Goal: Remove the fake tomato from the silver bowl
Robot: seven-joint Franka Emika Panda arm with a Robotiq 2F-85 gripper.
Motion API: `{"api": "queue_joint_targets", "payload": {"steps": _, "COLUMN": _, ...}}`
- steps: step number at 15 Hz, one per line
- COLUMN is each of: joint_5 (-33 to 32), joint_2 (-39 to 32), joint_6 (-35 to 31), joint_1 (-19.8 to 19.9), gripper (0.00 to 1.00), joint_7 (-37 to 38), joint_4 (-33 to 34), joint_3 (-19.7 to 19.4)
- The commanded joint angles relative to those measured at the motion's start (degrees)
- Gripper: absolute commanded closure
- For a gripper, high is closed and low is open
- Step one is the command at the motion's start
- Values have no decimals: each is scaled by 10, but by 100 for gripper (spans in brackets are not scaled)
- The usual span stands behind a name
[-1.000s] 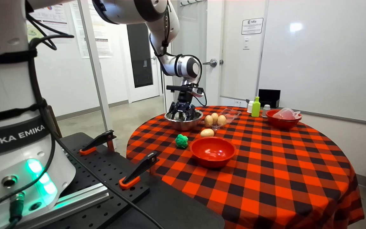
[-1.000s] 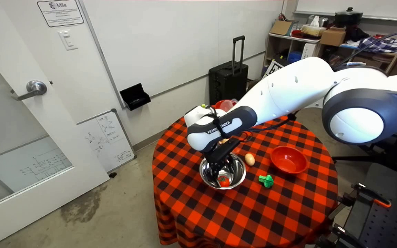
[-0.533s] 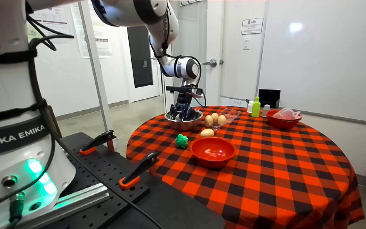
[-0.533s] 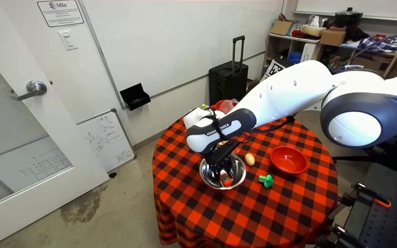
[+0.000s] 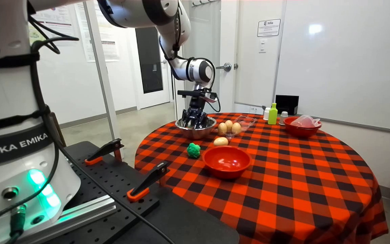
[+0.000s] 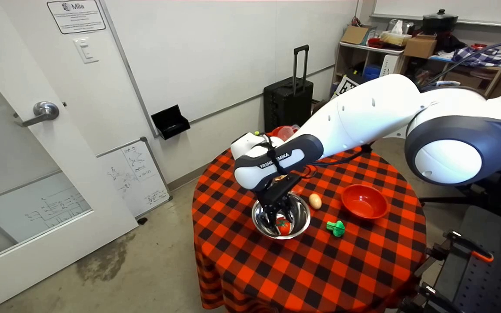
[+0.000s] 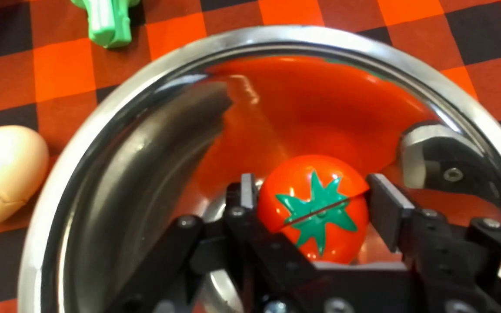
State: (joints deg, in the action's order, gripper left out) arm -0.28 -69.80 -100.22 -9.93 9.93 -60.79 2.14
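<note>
The fake tomato (image 7: 296, 174), red-orange with a green star-shaped top and a split line across it, is down inside the silver bowl (image 7: 285, 35). My gripper (image 7: 315, 191) reaches into that bowl, its two pads on opposite sides of the fruit and shut on it. Part of the tomato's lower left is covered by a finger link in the wrist view. An exterior view shows the tomato (image 6: 283, 226) below the bowl's rim, between the dark fingers. From another angle the bowl's wall (image 5: 197, 134) hides the fruit and the gripper's tips.
A green broccoli piece (image 5: 193, 150) and a loose egg (image 5: 220, 141) lie near the silver bowl, with a red bowl (image 5: 227, 164) beyond them. Several eggs (image 5: 229, 127) stand close by its rim. Farther off are a green bottle (image 5: 272, 114) and another red bowl (image 5: 301, 130).
The fingers have come together on the tomato. My gripper dipped a little into the bowl, then rose slightly, and the tomato shifted a little with it.
</note>
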Motion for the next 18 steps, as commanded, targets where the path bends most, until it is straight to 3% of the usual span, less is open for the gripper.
{"api": "queue_joint_targets", "payload": {"steps": 1, "joint_5": -3, "joint_2": 61, "joint_6": -16, "joint_1": -1, "gripper": 62, "joint_7": 3, "joint_4": -45, "joint_3": -3}}
{"api": "queue_joint_targets", "payload": {"steps": 11, "joint_5": 8, "joint_2": 275, "joint_6": -19, "joint_1": 10, "gripper": 62, "joint_7": -26, "joint_4": -278, "joint_3": 13}}
{"api": "queue_joint_targets", "payload": {"steps": 18, "joint_5": 5, "joint_2": 353, "joint_6": -35, "joint_1": 15, "gripper": 62, "joint_7": -22, "joint_4": -450, "joint_3": 12}}
